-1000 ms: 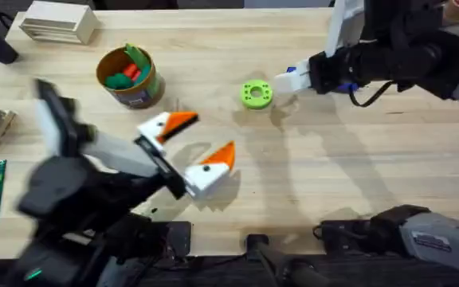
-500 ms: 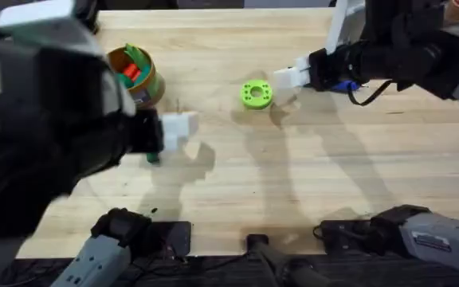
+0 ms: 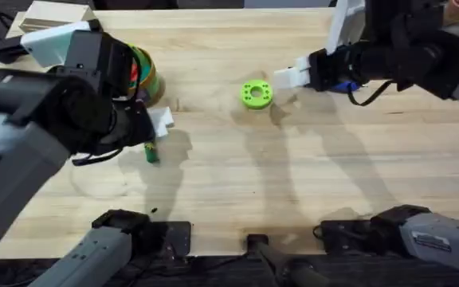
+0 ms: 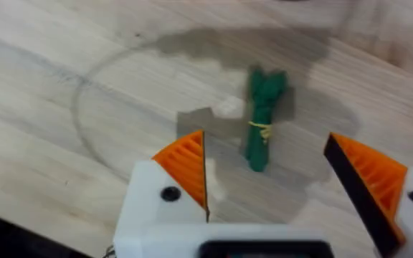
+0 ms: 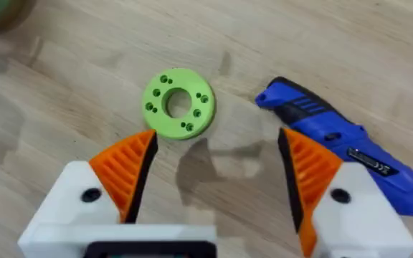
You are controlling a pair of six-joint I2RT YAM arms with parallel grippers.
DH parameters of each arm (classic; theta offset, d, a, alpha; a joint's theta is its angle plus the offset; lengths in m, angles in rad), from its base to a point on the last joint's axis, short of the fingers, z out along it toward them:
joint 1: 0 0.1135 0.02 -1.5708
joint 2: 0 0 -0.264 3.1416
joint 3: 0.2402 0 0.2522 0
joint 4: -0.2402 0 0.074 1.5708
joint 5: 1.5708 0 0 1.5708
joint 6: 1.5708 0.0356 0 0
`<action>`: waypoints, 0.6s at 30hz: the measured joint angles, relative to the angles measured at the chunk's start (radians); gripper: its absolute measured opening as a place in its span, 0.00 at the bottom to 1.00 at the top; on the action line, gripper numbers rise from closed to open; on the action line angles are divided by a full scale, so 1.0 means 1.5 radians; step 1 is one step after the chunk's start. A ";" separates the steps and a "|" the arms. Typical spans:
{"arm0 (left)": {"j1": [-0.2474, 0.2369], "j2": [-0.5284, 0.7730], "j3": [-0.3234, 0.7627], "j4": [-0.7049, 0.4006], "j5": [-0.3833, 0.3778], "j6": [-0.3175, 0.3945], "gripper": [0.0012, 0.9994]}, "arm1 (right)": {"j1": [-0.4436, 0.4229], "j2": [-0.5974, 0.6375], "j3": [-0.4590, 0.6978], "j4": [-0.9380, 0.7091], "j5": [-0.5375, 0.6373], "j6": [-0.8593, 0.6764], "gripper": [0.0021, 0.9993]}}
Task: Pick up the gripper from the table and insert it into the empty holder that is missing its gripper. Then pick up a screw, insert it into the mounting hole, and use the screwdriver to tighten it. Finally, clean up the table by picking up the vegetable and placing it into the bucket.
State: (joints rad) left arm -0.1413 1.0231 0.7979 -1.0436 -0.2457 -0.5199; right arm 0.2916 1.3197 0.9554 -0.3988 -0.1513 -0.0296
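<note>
A tiny dark green vegetable [image 3: 151, 151] lies on the wood just front of the bucket [image 3: 147, 77], which my raised left arm partly hides. In the left wrist view the vegetable [image 4: 264, 118] sits just beyond my left gripper [image 4: 271, 175], which hangs open above it, orange pads [image 4: 185, 165] wide apart. My right gripper [image 5: 217, 172] is open over the table with nothing in it; the lime-green disc [image 5: 178, 102] with its mounting hole and the blue screwdriver [image 5: 335, 136] lie beyond it. From overhead the disc [image 3: 255, 94] lies left of my right gripper [image 3: 287, 78]. The loose gripper, the empty holder and a screw are out of view.
Red and green toys [image 3: 134, 70] show inside the bucket. A pale box [image 3: 50, 9] stands at the far left corner, with small clutter along the left edge. The left arm [image 3: 46, 119] looms large and blurred over the left side. Bare wood spreads across the middle and front.
My left arm has swung from the table's front middle up and to the left, and its open gripper now hangs over the vegetable. The right arm has barely moved.
</note>
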 joint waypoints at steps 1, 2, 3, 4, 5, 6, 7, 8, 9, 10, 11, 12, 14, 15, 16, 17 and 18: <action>0.009 0.012 0.000 0.000 -0.005 -0.003 0.99 | 0.000 0.000 0.000 0.000 0.000 0.000 0.98; 0.017 0.027 0.000 0.000 -0.008 -0.005 0.99 | 0.000 0.000 0.000 0.001 0.000 0.000 0.98; 0.025 0.041 0.000 0.000 -0.009 -0.008 0.99 | 0.000 0.000 0.000 0.001 0.000 0.000 0.98; 0.032 0.057 0.000 0.000 -0.009 -0.008 0.99 | 0.000 0.000 0.000 0.001 0.000 0.000 0.98; 0.040 0.074 0.000 0.002 -0.008 -0.009 0.99 | 0.000 0.000 0.000 0.001 0.000 0.000 0.98; 0.047 0.089 0.000 0.007 -0.006 -0.008 0.99 | 0.000 0.000 0.000 0.001 0.000 0.000 0.98; 0.054 0.105 0.000 0.016 -0.001 -0.007 0.99 | 0.000 0.000 0.000 0.001 0.000 0.000 0.98; 0.060 0.117 0.000 0.027 0.008 -0.005 0.99 | 0.000 0.000 0.000 0.001 0.000 0.000 0.98; 0.068 0.130 0.000 0.040 0.019 0.000 0.99 | 0.000 0.000 0.000 0.001 0.000 0.000 0.98; 0.075 0.141 0.000 0.049 0.029 0.005 0.99 | 0.000 0.000 0.000 0.001 0.000 0.000 0.98; 0.081 0.150 0.000 0.056 0.037 0.010 0.99 | 0.000 0.000 0.000 0.001 0.000 0.000 0.98; 0.088 0.158 0.000 0.058 0.046 0.013 0.99 | 0.000 0.000 0.000 0.001 0.000 0.000 0.98; 0.101 0.170 0.000 0.058 0.057 0.017 0.99 | 0.000 0.000 0.000 0.000 0.000 0.000 0.98; 0.108 0.174 0.000 0.059 0.063 0.021 0.99 | 0.000 0.000 0.000 -0.001 0.000 0.000 0.98; 0.113 0.178 0.000 0.063 0.070 0.024 0.99 | 0.000 0.000 0.000 -0.002 0.000 0.000 0.98; 0.119 0.183 0.000 0.068 0.079 0.028 0.99 | 0.000 0.000 0.000 -0.002 0.000 0.000 0.98; 0.123 0.187 0.000 0.076 0.086 0.033 0.99 | 0.000 0.000 0.000 -0.002 0.000 0.000 0.98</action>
State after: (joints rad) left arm 0.0431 1.3039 0.7979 -0.9296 -0.1165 -0.4709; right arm 0.2916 1.3197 0.9554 -0.4016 -0.1513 -0.0296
